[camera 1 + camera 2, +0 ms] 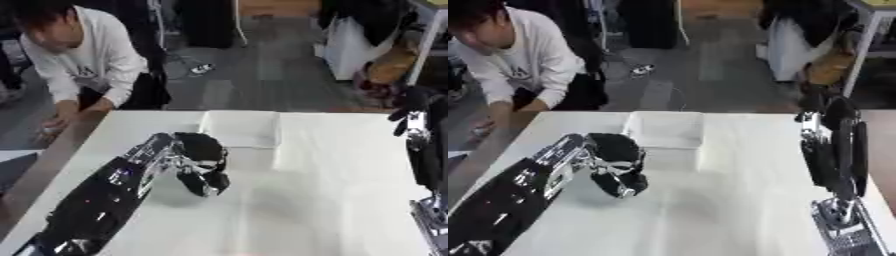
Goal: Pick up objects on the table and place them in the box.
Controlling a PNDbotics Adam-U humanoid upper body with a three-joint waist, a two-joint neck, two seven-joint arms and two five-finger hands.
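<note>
Left eye view: the left hand (203, 172), fingers curled downward and holding nothing visible, hovers just before the white box (242, 129); the right hand (826, 120), fingers unclear, stands right of it.

white table (350, 200) – grey floor (262, 75) beyond, white cloth-draped furniture (346, 47) far right

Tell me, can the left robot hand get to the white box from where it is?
Probably yes: the left robot hand hangs just in front of the white box, with only bare table between them.
</note>
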